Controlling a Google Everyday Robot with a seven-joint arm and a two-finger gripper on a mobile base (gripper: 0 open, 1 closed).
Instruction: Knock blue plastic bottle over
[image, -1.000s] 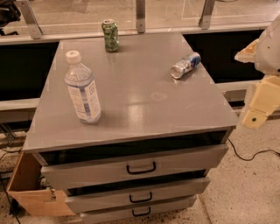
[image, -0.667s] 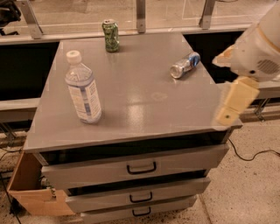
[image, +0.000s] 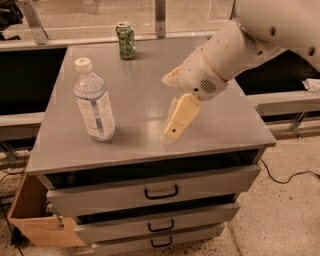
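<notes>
The blue plastic bottle (image: 94, 102) stands upright on the left part of the grey cabinet top (image: 135, 95). It is clear bluish plastic with a white cap and a blue-and-white label. My gripper (image: 176, 122) hangs from the white arm (image: 235, 45) over the middle of the top, its tip some way above the surface. It is to the right of the bottle, apart from it by about half a bottle's height.
A green can (image: 125, 41) stands at the back edge of the top. The arm covers the back right area of the top. Drawers (image: 160, 192) sit below the front edge. A cardboard box (image: 30, 220) stands at the lower left, and a cable (image: 290, 177) lies on the floor at the right.
The arm has swung left from beyond the cabinet's right edge to over the middle of the top, now covering the crushed can. The bottle and green can have not moved.
</notes>
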